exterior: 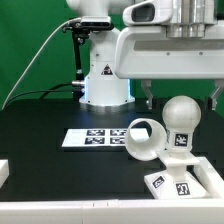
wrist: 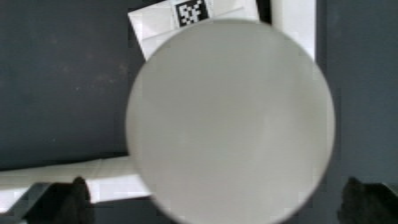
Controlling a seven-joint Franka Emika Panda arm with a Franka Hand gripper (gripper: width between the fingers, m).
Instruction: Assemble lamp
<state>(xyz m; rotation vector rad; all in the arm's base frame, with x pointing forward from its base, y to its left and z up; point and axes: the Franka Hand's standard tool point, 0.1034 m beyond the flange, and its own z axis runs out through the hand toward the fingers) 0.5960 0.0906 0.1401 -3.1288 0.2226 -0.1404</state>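
The round bulb [exterior: 182,116] stands upright on its stem on the flat square base [exterior: 196,183], at the exterior view's front right. The tapered shade [exterior: 147,139] lies on its side just to the bulb's left, touching or nearly touching it. My gripper [exterior: 181,97] is open, level with the top of the bulb, with one finger [exterior: 148,98] on each side of it and clear of it. In the wrist view the bulb [wrist: 231,110] fills the middle between the dark fingertips [wrist: 54,202], and a tagged corner of the base [wrist: 196,13] shows beyond it.
The marker board [exterior: 95,138] lies flat left of the shade. The white robot pedestal [exterior: 105,82] stands at the back. A white block [exterior: 3,172] sits at the exterior view's left edge. A white strip [wrist: 71,176] of unclear identity shows in the wrist view.
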